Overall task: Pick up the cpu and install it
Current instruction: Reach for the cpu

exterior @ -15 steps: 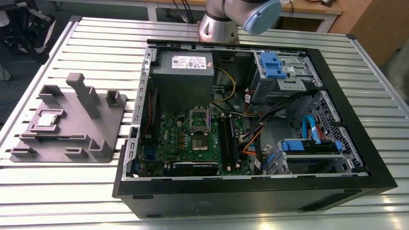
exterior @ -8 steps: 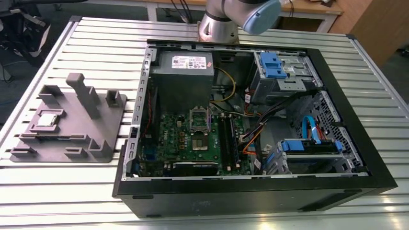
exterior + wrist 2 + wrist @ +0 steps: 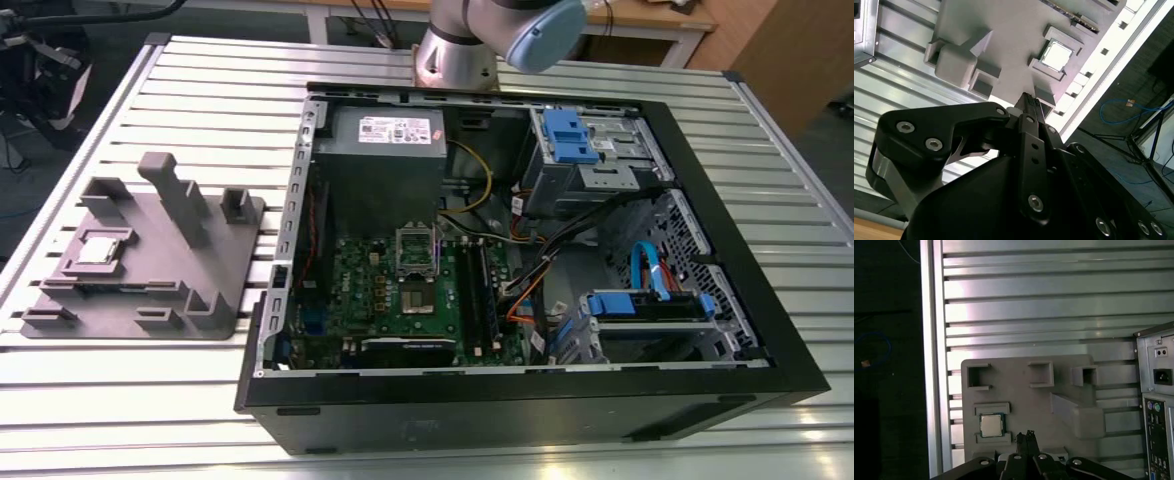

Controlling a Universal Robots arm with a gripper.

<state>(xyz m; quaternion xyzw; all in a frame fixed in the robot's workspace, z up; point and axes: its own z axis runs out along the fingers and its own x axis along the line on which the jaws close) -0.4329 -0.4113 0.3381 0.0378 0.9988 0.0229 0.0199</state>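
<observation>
The cpu (image 3: 102, 247) lies flat in a recess of the grey tray (image 3: 200, 300), which sits on the bench (image 3: 200, 90) beside the open computer case (image 3: 747, 330). In the first wrist view the hand (image 3: 1026, 436) hangs over the tray, apart from the cpu, its fingers together and empty.

Grey post tray (image 3: 200, 290) on slatted table (image 3: 214, 90), beside open PC case (image 3: 534, 405); 2 blue brackets (image 3: 566, 133) inside, possibly drive caddies

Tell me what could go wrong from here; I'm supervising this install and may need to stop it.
The cpu sits low between raised blocks of the grey tray; the gripper could clip them. In the case, loose cables lie close to the socket and might snag.
</observation>
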